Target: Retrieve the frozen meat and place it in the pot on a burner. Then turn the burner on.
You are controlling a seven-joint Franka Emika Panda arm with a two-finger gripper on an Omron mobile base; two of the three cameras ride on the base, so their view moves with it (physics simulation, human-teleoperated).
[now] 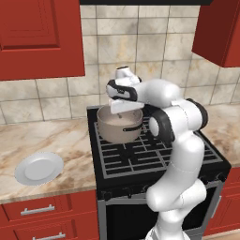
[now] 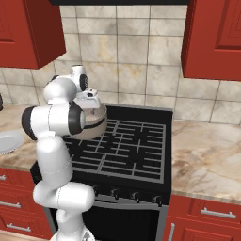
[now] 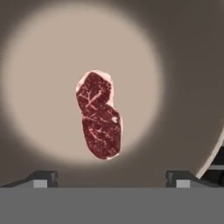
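The frozen meat (image 3: 99, 116), a dark-red marbled slab, lies flat on the pale floor of the pot (image 3: 39, 65) in the hand view. The tan-grey pot (image 1: 119, 127) stands on the back left burner of the black stove, its dark handle facing front right. My gripper (image 1: 120, 108) hangs straight above the pot's mouth, pointing down into it. In the hand view the gripper (image 3: 111, 177) is open, its fingertips (image 3: 43, 177) wide apart with nothing between them, well above the meat. From the right, the pot (image 2: 98, 126) is partly hidden behind my arm.
Black grates (image 1: 145, 157) cover the other burners in front of and right of the pot. A row of dark knobs (image 2: 132, 195) runs along the stove's front. A round white plate (image 1: 39, 168) sits on the marble counter to the left. Red cabinets hang above.
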